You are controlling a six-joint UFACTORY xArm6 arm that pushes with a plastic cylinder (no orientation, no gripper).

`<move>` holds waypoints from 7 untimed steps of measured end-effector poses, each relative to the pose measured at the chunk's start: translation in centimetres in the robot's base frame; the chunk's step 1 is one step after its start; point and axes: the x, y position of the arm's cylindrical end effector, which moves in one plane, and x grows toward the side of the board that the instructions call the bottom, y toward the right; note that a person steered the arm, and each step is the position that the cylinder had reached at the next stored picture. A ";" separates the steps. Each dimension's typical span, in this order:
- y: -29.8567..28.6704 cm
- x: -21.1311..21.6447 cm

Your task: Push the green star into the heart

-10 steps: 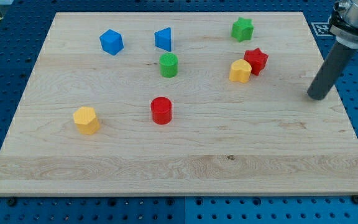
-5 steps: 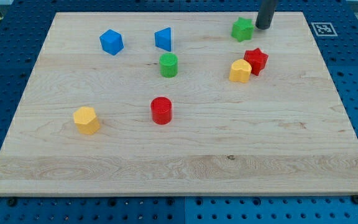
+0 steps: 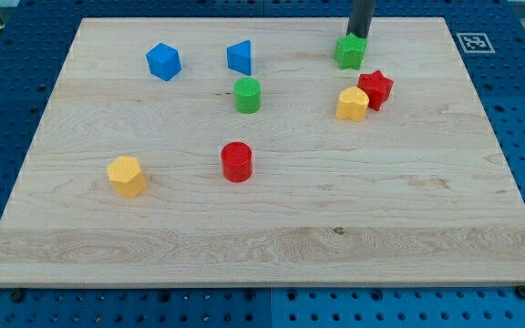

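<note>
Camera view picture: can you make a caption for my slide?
My tip sits just behind the green star, with the yellow heart below it.

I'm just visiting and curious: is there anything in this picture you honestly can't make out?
- Rod: cut off by the view's top; only its lower part shows.
- My tip: it sits just behind the green star, which may hide actual contact.

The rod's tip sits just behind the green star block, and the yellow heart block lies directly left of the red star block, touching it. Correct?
One error: the yellow heart block lies below-left of the red star block, touching it. The camera view shows this. My tip does sit just behind the green star block.
</note>
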 end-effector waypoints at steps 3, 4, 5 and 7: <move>-1.6 4.2; -2.1 6.2; -2.3 7.3; -2.3 9.4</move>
